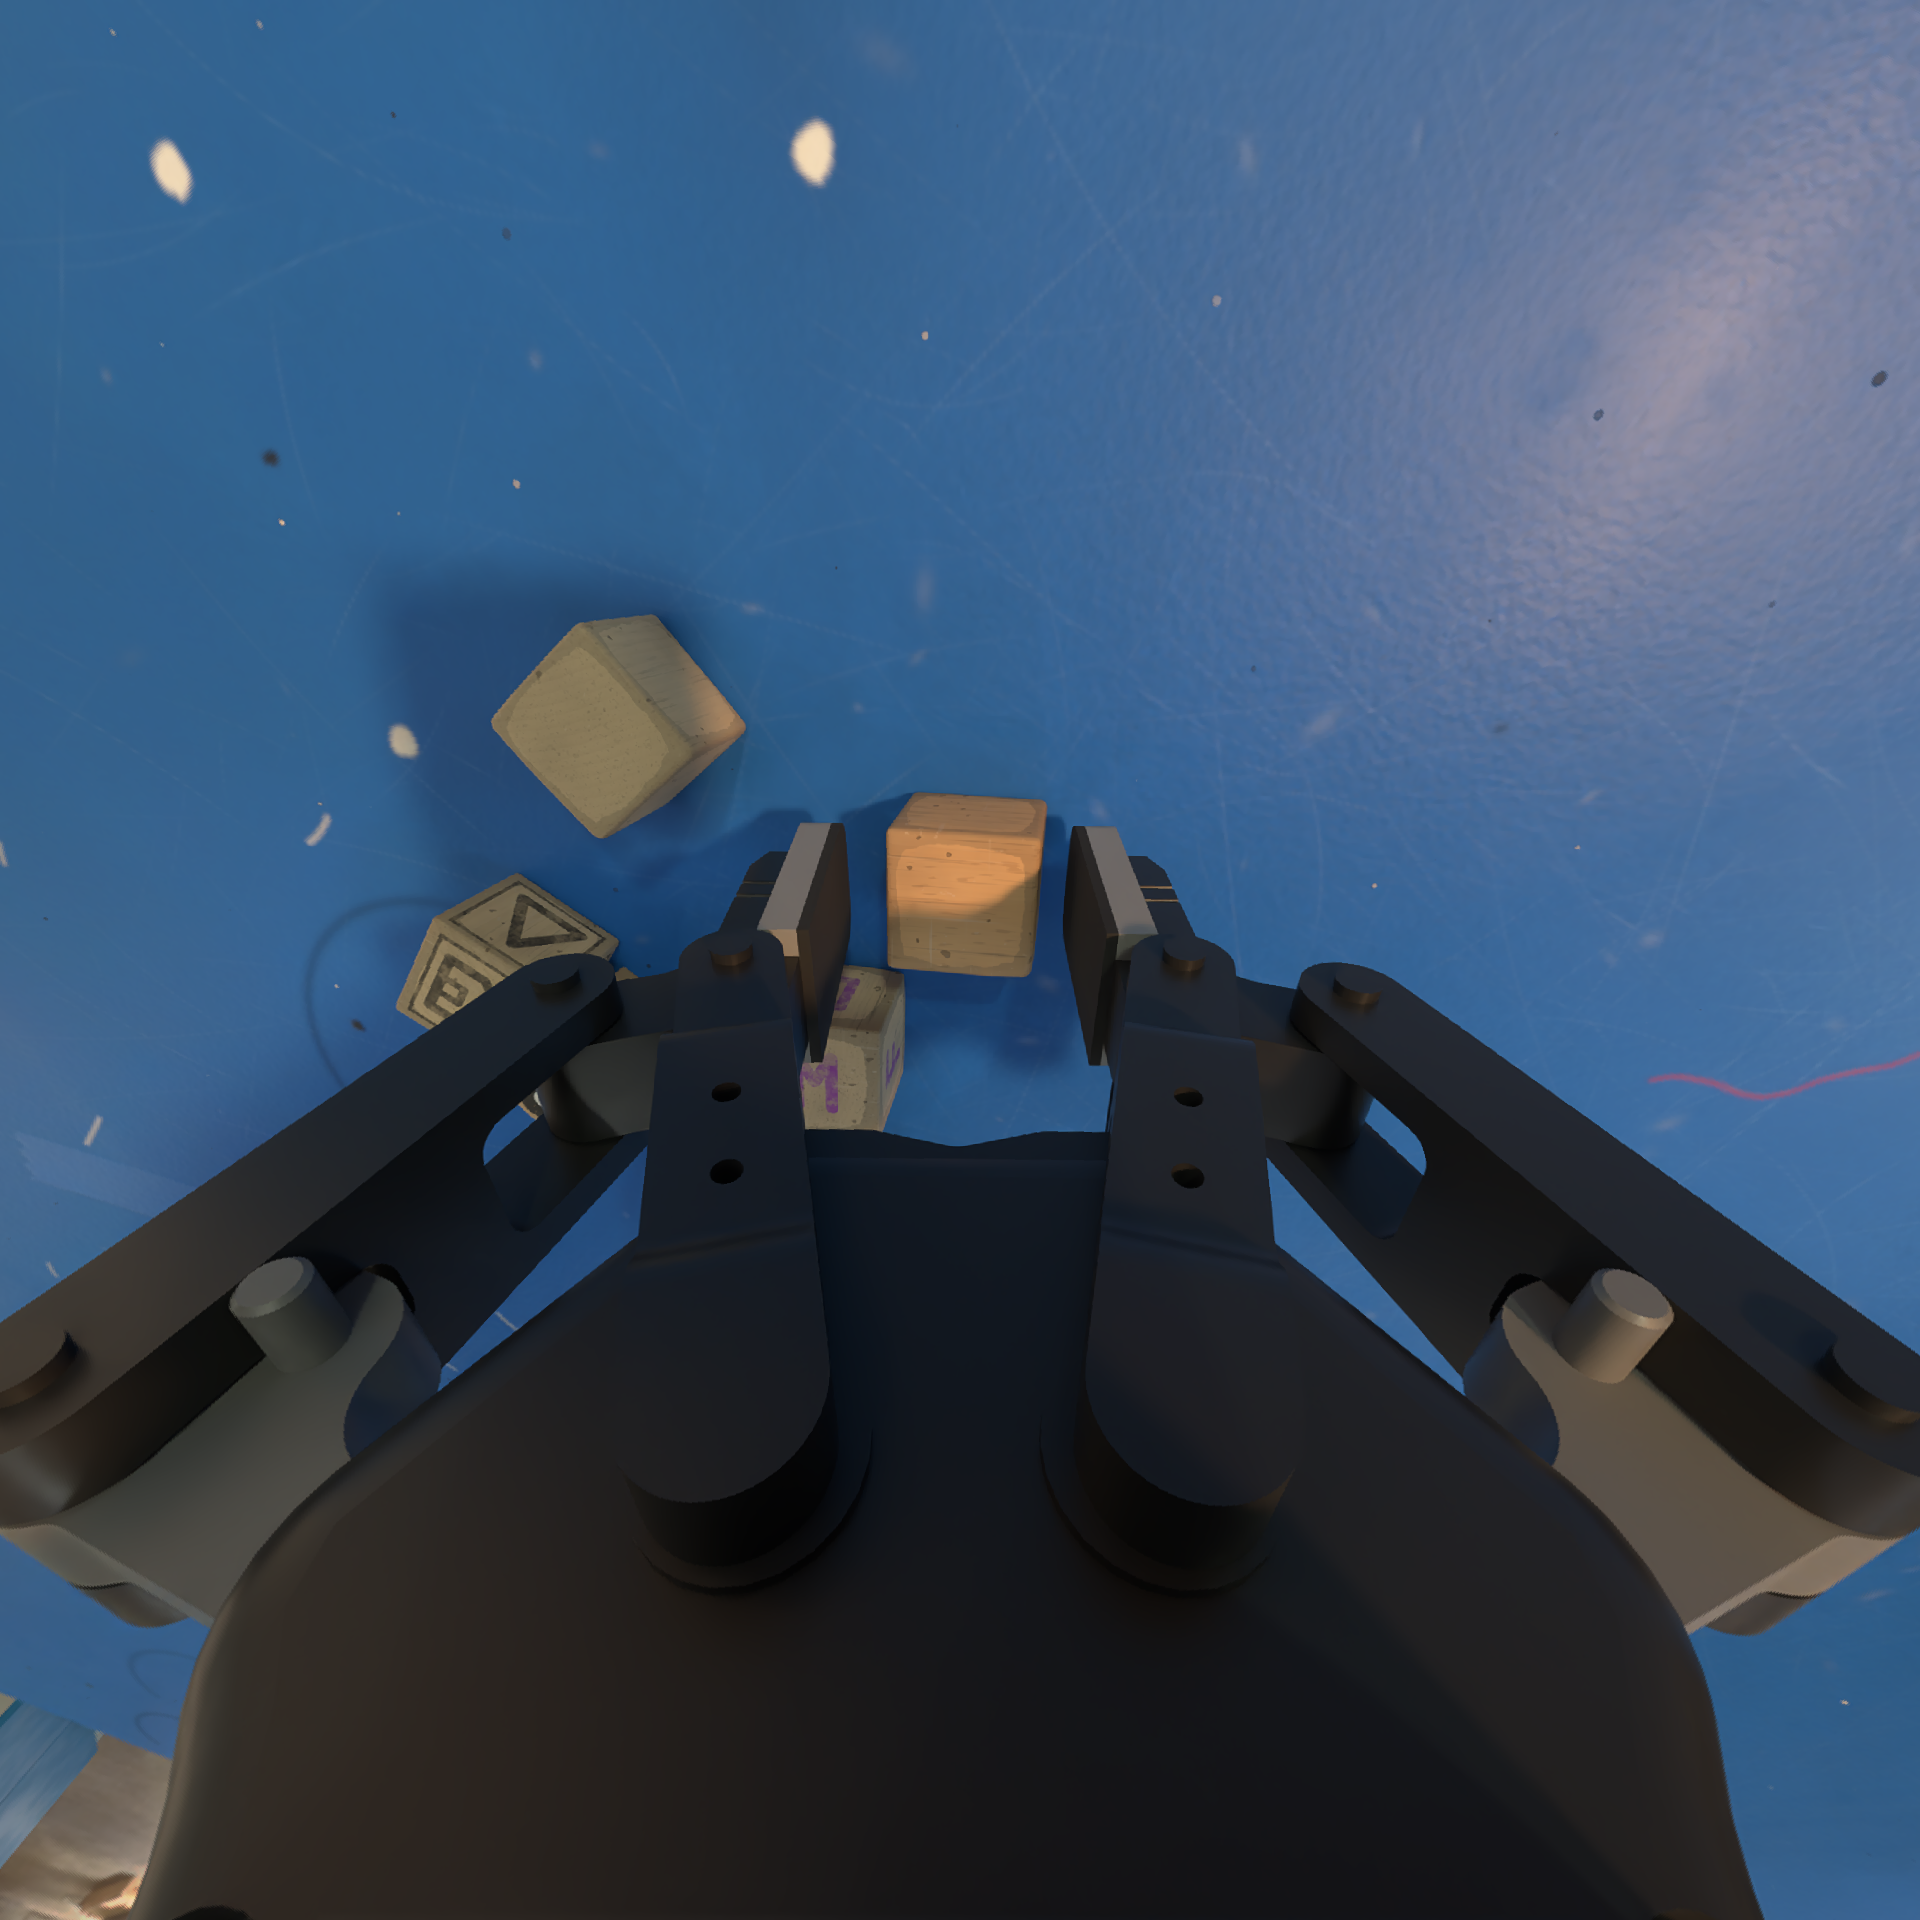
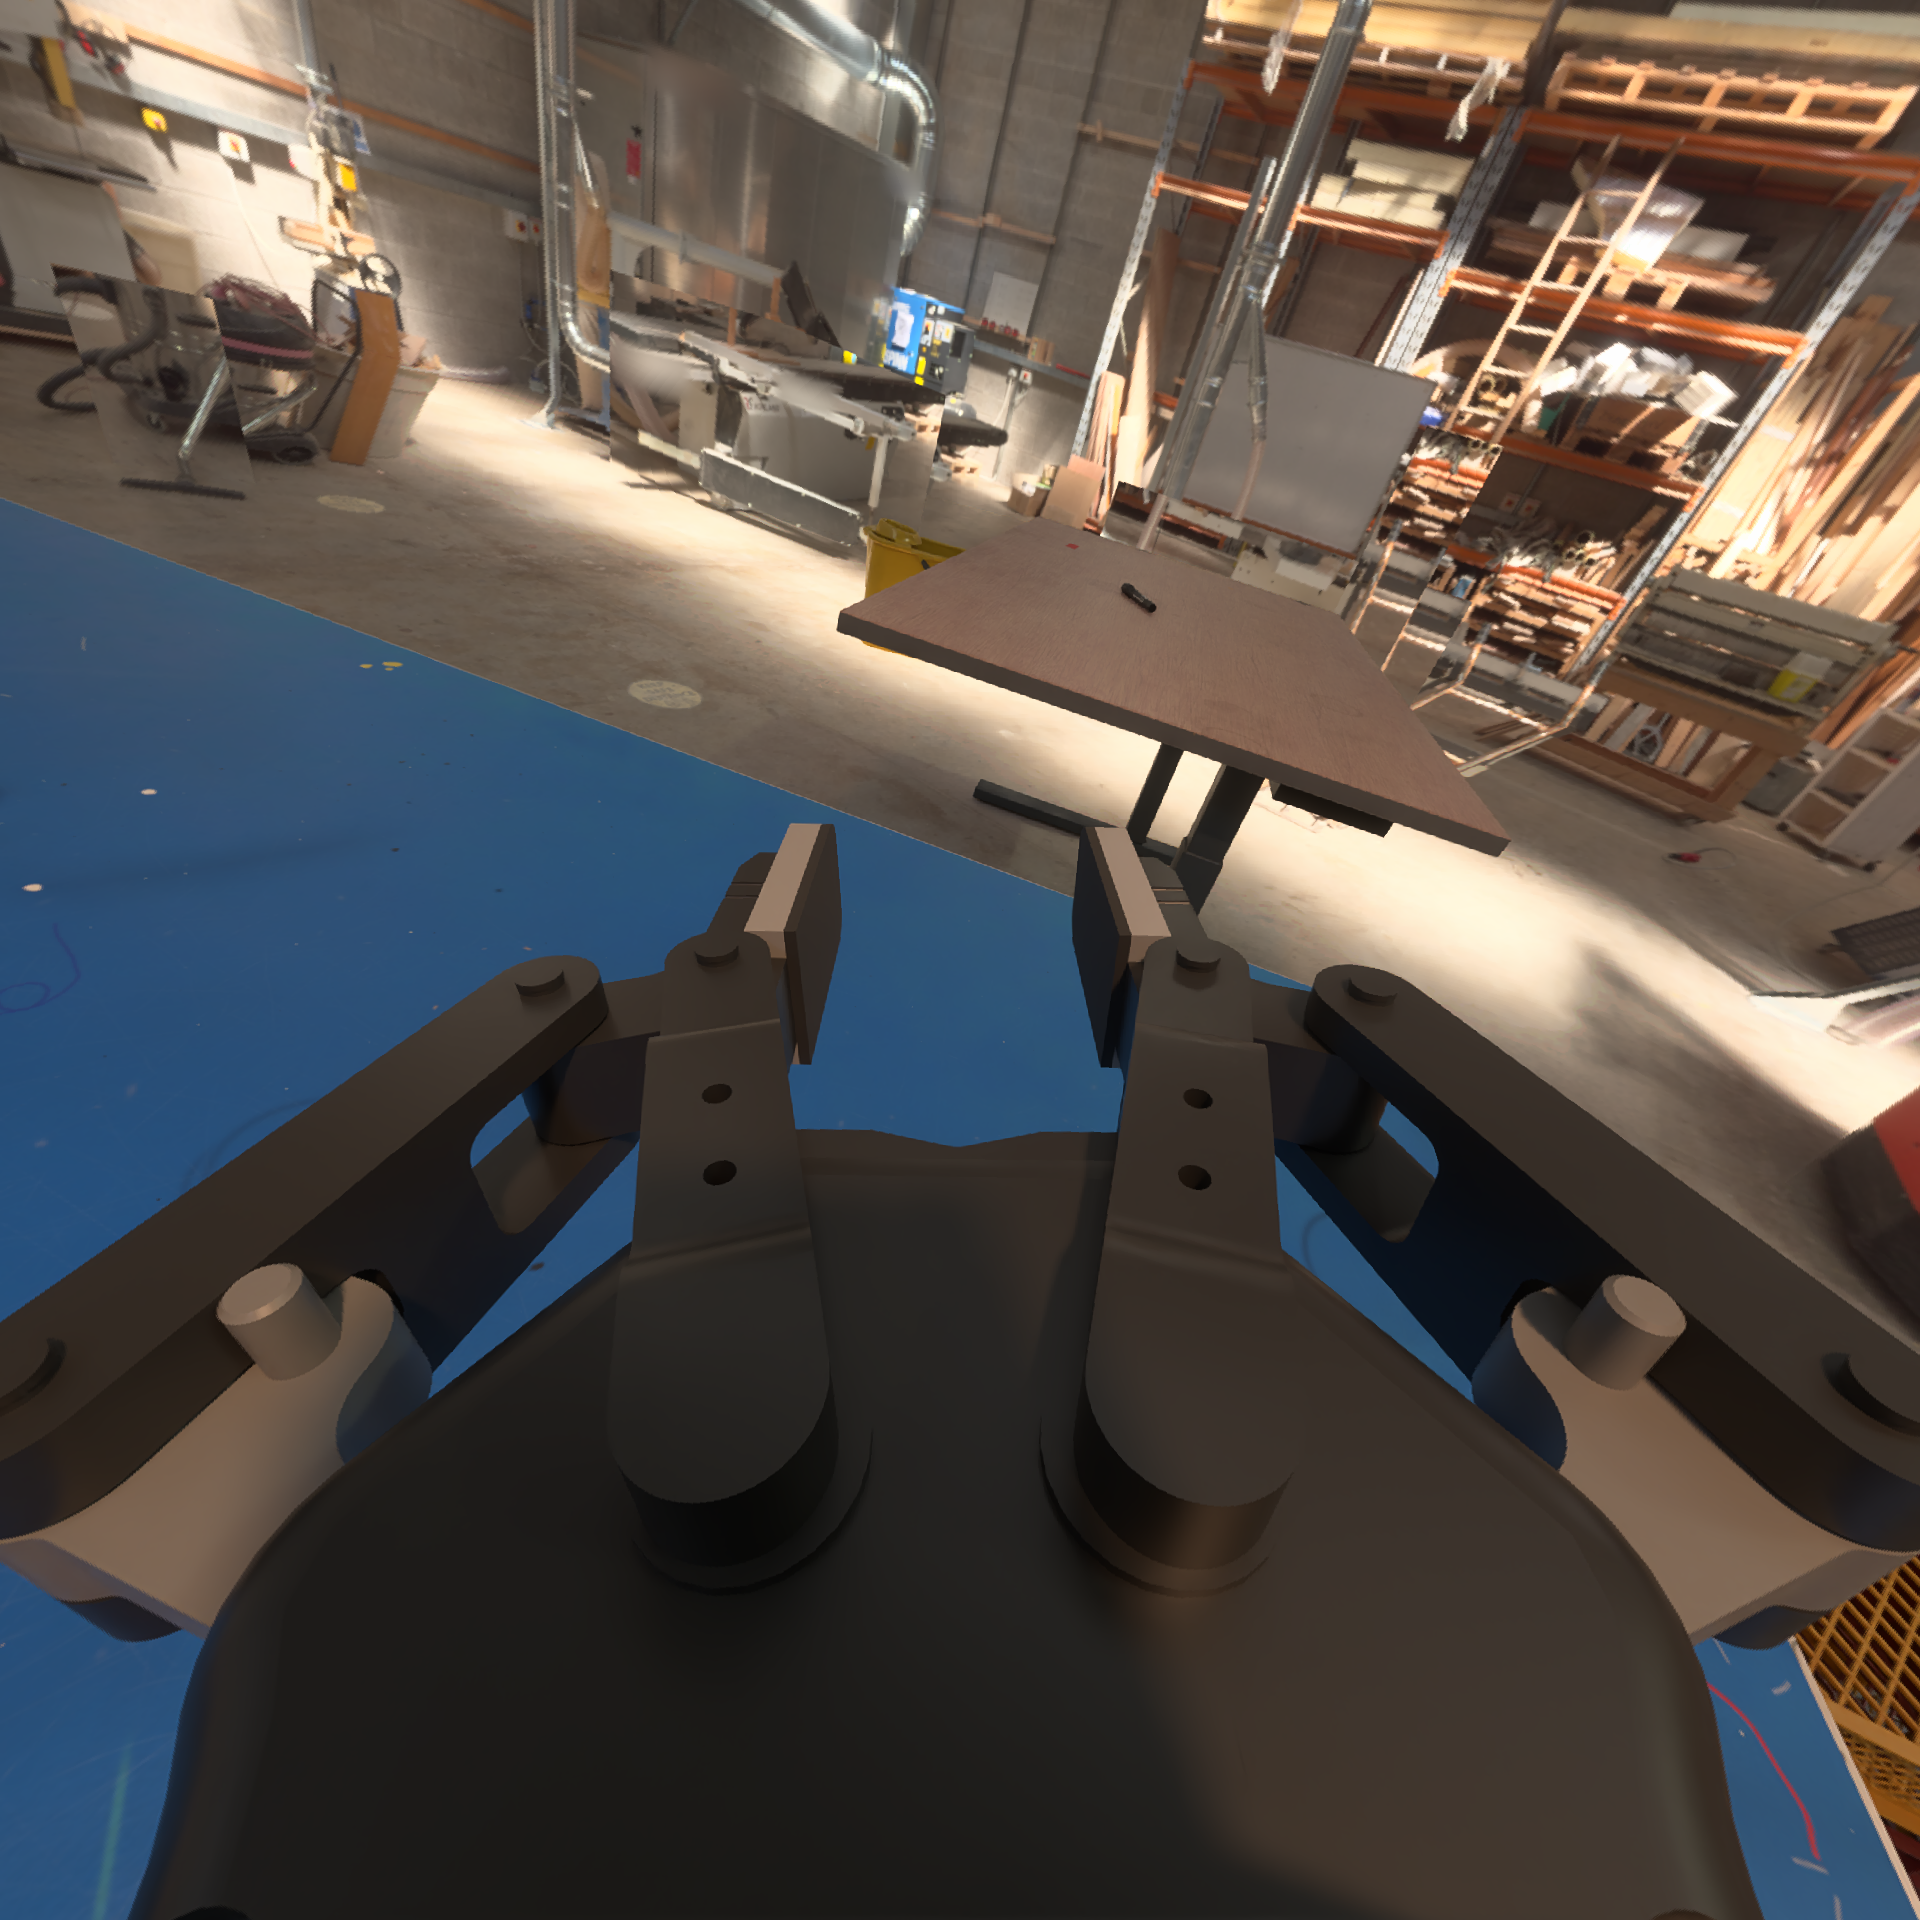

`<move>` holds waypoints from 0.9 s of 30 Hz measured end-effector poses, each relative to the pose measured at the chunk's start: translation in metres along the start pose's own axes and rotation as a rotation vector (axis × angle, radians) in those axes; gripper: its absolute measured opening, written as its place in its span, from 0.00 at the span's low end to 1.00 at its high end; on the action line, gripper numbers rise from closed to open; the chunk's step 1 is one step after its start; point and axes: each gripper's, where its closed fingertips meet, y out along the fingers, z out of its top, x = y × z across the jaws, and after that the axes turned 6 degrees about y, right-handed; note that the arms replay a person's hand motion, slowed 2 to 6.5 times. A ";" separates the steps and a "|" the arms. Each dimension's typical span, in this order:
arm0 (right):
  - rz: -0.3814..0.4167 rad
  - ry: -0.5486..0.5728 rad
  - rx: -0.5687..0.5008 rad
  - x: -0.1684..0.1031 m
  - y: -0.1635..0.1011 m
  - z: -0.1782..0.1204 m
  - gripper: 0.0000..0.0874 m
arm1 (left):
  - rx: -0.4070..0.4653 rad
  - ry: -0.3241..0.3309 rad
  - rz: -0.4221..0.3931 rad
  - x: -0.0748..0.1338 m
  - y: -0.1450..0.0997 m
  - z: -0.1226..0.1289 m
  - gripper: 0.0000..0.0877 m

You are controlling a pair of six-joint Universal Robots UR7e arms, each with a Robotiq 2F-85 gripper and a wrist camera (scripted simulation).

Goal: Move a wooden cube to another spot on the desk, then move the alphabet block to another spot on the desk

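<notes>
- The left gripper (image 1: 956, 935) points down at the blue desk (image 1: 1351, 520), its jaws spread wide with nothing clamped between them.
- An orange-tan wooden cube (image 1: 966, 883) sits on the desk in the gap between the two finger pads (image 1: 826, 914), with blue showing on either side of it, so neither pad touches it.
- How high the fingertips are above the desk is hard to judge from this steep angle; they may be level with the cube or still above it.
- Just behind the left finger, partly hidden by it, is an alphabet block (image 1: 857, 1049) with purple markings on pale wood, close to the orange-tan cube's near edge.
- Further left, half covered by the gripper linkage, lies a second marked block (image 1: 499, 945) with dark printed shapes, tilted on the desk.
- Beyond that, a pale plain wooden cube (image 1: 618, 722) rests turned at an angle, apart from the other three.
- The desk surface is scuffed and flecked with pale paint spots, and a thin red thread (image 1: 1787, 1086) lies off to the right.
- The right gripper (image 2: 956, 935) is also wide open and empty, held above a bare stretch of the blue desk near its far edge.
- Past that edge is a workshop floor with a brown table (image 2: 1195, 675), a small dark object (image 2: 1138, 597) on it, and storage racks (image 2: 1610, 364) behind.
</notes>
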 end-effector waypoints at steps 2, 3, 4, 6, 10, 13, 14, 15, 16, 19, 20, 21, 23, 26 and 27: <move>0.001 0.000 -0.002 0.000 0.000 0.000 0.47 | -0.004 0.002 0.001 0.000 0.001 0.000 0.42; 0.001 -0.001 -0.002 0.000 0.000 0.000 0.47 | -0.006 0.003 0.001 0.000 0.002 0.000 0.41; 0.002 -0.001 -0.003 0.000 0.000 -0.001 0.47 | -0.008 0.004 0.001 0.000 0.002 0.000 0.40; 0.003 -0.001 -0.005 0.000 0.000 -0.001 0.47 | -0.013 0.007 0.001 0.001 0.003 -0.001 0.37; 0.005 -0.002 -0.007 -0.001 0.001 -0.001 0.47 | -0.023 0.013 -0.001 0.002 0.004 -0.002 0.31; 0.006 -0.002 -0.009 -0.001 0.001 -0.002 0.47 | -0.029 0.017 0.000 0.002 0.004 -0.002 0.31; 0.006 -0.002 -0.009 -0.001 0.001 -0.002 0.47 | -0.031 0.018 0.001 0.002 0.004 -0.002 0.31; 0.006 -0.003 -0.009 -0.001 0.001 -0.002 0.47 | -0.032 0.020 0.001 0.002 0.004 -0.002 0.31; 0.006 -0.003 -0.009 -0.001 0.001 -0.002 0.47 | -0.032 0.021 0.002 0.002 0.004 -0.002 0.31; 0.006 -0.003 -0.010 -0.001 0.001 -0.002 0.47 | -0.033 0.025 0.003 0.002 0.004 -0.002 0.31; 0.006 -0.004 -0.010 -0.001 0.001 -0.002 0.47 | -0.032 0.026 0.003 0.002 0.004 -0.002 0.31; 0.006 -0.004 -0.010 -0.001 0.001 -0.002 0.47 | -0.031 0.026 0.003 0.002 0.004 -0.002 0.31; 0.006 -0.004 -0.011 -0.001 0.001 -0.002 0.47 | -0.028 0.026 0.004 0.002 0.003 -0.002 0.31; 0.007 -0.004 -0.012 -0.002 0.001 -0.002 0.47 | -0.022 0.024 0.006 0.001 0.001 -0.002 0.31; 0.007 -0.005 -0.012 -0.002 0.001 -0.002 0.47 | -0.019 0.023 0.008 0.001 0.001 -0.002 0.31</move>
